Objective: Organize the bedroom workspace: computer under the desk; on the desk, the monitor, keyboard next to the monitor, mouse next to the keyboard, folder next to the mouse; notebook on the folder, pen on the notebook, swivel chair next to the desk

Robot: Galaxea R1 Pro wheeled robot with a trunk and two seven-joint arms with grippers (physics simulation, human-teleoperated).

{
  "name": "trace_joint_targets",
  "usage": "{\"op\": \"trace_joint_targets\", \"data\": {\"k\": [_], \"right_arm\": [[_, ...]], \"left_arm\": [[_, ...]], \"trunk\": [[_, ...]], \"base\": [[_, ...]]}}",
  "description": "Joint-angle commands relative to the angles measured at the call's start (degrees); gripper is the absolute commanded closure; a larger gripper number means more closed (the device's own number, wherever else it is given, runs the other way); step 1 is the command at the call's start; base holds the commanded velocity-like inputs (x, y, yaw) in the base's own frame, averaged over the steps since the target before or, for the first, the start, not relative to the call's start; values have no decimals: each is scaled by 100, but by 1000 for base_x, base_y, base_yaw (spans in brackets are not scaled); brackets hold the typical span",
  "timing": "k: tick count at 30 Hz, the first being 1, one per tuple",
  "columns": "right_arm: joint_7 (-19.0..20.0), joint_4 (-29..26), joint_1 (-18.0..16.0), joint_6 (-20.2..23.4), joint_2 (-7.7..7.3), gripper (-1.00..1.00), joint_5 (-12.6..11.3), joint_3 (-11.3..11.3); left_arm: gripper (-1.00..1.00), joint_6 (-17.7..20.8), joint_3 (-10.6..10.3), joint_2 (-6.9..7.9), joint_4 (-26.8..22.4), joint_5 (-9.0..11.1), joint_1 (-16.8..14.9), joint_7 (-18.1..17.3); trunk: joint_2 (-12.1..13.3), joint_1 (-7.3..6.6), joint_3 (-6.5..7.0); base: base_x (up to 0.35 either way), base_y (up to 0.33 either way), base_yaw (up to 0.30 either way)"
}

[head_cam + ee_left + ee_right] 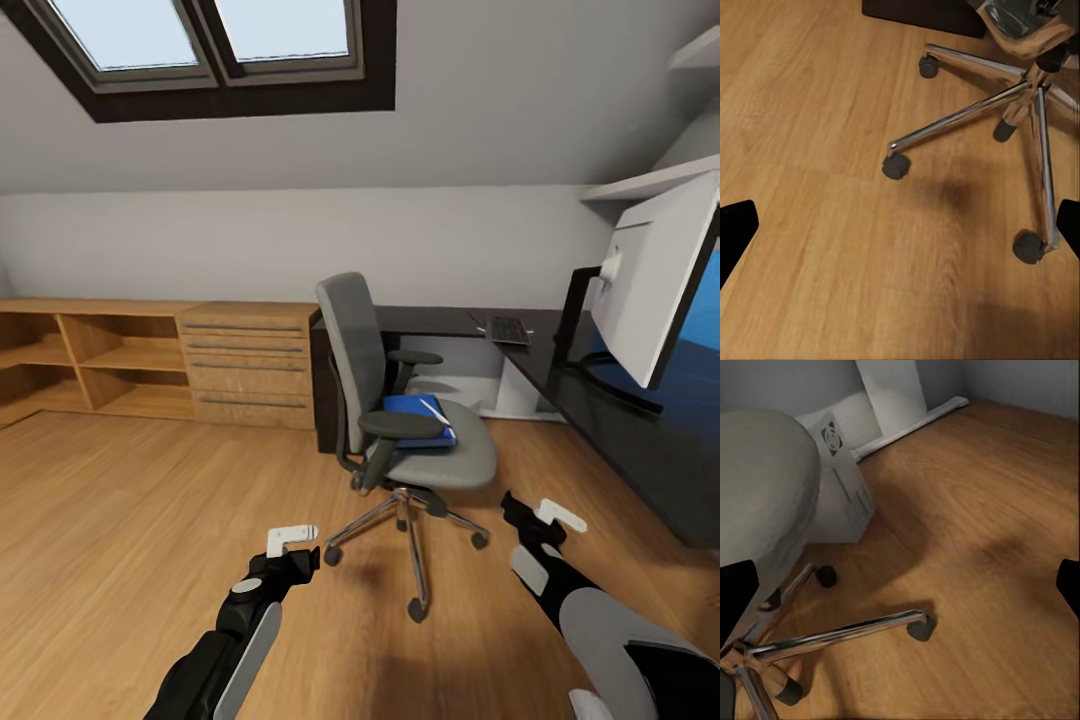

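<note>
Left gripper (293, 541): held low over the wooden plank floor (130, 540), black fingers apart, nothing between them; in the left wrist view both dark fingertips (735, 229) sit at opposite frame edges, so the jaws are spread wide. Right gripper (552, 522): also over the floor, near the desk side, jaws likewise spread, nothing held; fingertips (736, 592) are seen far apart in the right wrist view.

Grey upholstered swivel chair with black armrests and chrome five-star base (400, 400) is placed just ahead of both grippers, on the floor, close to the front edge of the glossy black L-shaped desk (640, 440) but not tucked in. Chrome legs and dark casters are seen below the left gripper.

Flat bright blue folder (415, 420) is lying on the chair seat. A slim white pen (434, 410) is resting on top of it near its right edge. Notebook cannot be made out.

Slim dark keyboard (509, 329) is lying on the far part of the desk top, near the corner. Wide flat monitor on a thin black stand (655, 280) is standing on the right part of the desk top, white back seen. Light grey box-shaped computer tower (840, 491) is standing on the floor behind the chair seat, under the desk.

Wooden drawer chest with open shelves (150, 360) is set along the back wall, left of the desk. Skylight window (210, 40) is overhead.
</note>
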Motion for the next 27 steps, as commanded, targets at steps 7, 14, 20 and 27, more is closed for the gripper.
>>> {"op": "trace_joint_targets", "data": {"k": [7, 14, 20, 27], "right_arm": [[309, 6, -4, 133, 0, -100, -386, -27], [475, 13, -4, 139, 31, -100, -416, -21], [491, 11, -4, 148, 45, -100, -410, -8], [494, 6, -4, 148, 47, -100, -402, -9]], "left_arm": [[-100, 12, 1, 7, -10, 57, -3, 59], [-100, 6, -3, 101, -39, 57, -4, 64], [-100, 5, -8, 118, -43, 57, -4, 64], [-100, 1, -15, 119, -43, 63, -4, 55]], "trunk": [[-3, -1, 14], [-3, -1, 16], [-3, -1, 16], [-3, -1, 16]], "base": [[0, 0, -110], [0, 0, -11], [0, 0, -1], [43, 9, 0]]}}
